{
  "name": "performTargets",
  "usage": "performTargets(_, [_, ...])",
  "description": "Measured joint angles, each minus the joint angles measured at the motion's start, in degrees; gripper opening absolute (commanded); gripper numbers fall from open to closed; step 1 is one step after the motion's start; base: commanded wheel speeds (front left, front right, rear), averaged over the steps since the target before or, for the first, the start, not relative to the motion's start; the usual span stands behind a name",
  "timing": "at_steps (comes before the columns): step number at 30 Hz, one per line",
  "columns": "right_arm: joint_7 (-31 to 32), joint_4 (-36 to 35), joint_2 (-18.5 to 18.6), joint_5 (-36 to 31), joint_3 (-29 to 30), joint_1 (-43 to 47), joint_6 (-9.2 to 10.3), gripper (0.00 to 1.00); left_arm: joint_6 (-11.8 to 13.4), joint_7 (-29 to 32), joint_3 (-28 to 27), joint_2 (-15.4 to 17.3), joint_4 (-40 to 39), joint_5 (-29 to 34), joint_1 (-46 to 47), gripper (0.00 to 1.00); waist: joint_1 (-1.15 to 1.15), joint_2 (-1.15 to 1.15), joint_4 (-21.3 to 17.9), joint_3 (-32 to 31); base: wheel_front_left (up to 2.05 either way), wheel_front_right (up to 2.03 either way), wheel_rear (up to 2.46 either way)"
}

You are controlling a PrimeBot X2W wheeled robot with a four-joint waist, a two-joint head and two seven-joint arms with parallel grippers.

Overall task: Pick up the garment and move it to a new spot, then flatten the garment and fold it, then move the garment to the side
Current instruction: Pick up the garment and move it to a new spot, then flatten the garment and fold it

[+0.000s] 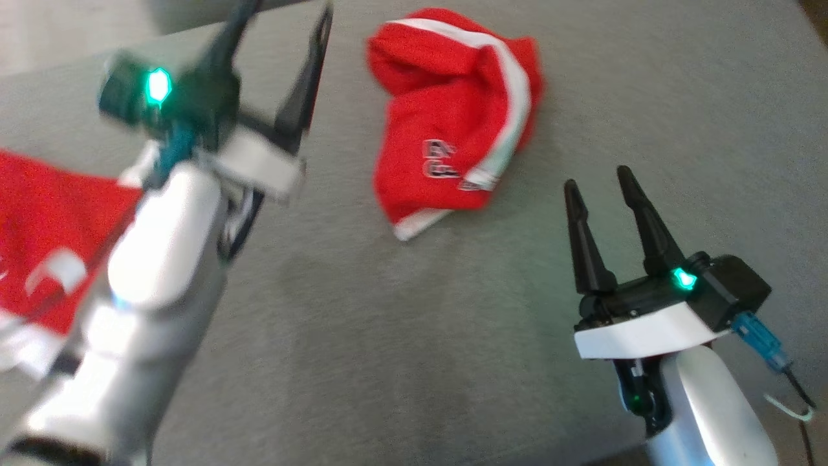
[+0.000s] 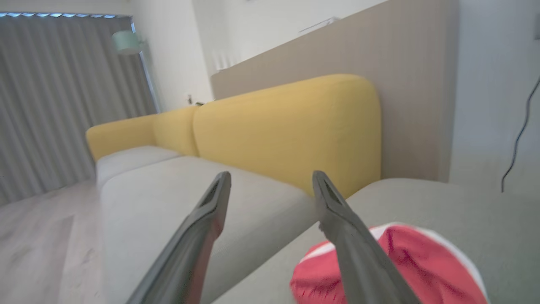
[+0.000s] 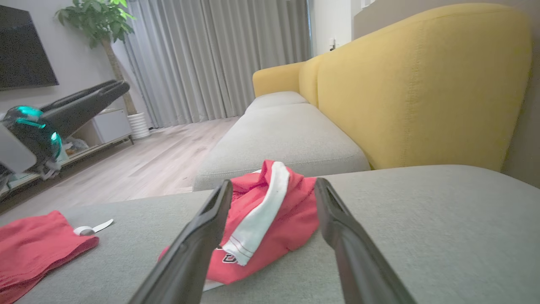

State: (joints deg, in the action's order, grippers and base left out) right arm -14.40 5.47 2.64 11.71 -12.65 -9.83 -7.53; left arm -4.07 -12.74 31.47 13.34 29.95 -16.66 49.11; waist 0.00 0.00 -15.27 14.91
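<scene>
The garment [image 1: 453, 116] is a red piece with white stripes and trim, lying crumpled in a heap at the far middle of the grey cushion [image 1: 401, 336]. My left gripper [image 1: 284, 19] hangs raised to the left of it, open and empty; in the left wrist view its fingers [image 2: 271, 175] stand wide apart above the garment [image 2: 405, 261]. My right gripper [image 1: 597, 180] is open near the front right, short of the heap. Its wrist view looks between its fingers [image 3: 273, 183] straight at the garment [image 3: 270, 211], a little way off.
A second red cloth [image 1: 45, 226] with white trim lies flat at the left, partly under my left forearm [image 1: 162, 272]. A yellow sofa back [image 3: 422, 84] rises beyond the cushion's far edge. Wooden floor [image 3: 160, 160] lies off the far left side.
</scene>
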Motion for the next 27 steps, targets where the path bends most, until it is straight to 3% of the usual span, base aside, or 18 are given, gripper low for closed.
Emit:
performTargets(10, [0.00,2.43,0.00,-2.86,3.41,3.33,0.00,1.00,6.80,-1.57,-2.32,1.58,-7.56,-2.65,-22.45,1.00,-0.01,0.00,11.63,-5.01,0.00,0.00,0.00])
performTargets(16, [0.00,2.96,-0.01,-4.11,4.43,3.72,0.00,1.00,9.66,-1.71,-5.89,-0.31,-13.85,-4.04,-33.27,1.00,-0.01,0.00,16.00,-7.32,0.00,0.00,0.00])
performTargets(22, [0.00,3.58,-0.01,-4.24,5.09,4.38,0.00,1.00,9.93,-1.71,-7.35,-2.43,-16.27,-3.18,-37.07,1.00,-0.01,0.00,17.48,-8.42,0.00,0.00,0.00])
performTargets(27, [0.00,4.05,-0.01,-5.42,5.94,5.22,0.00,1.00,8.59,-1.71,-7.92,-3.89,-16.64,-2.35,-37.72,1.00,0.00,0.00,18.23,-8.36,0.00,0.00,0.00])
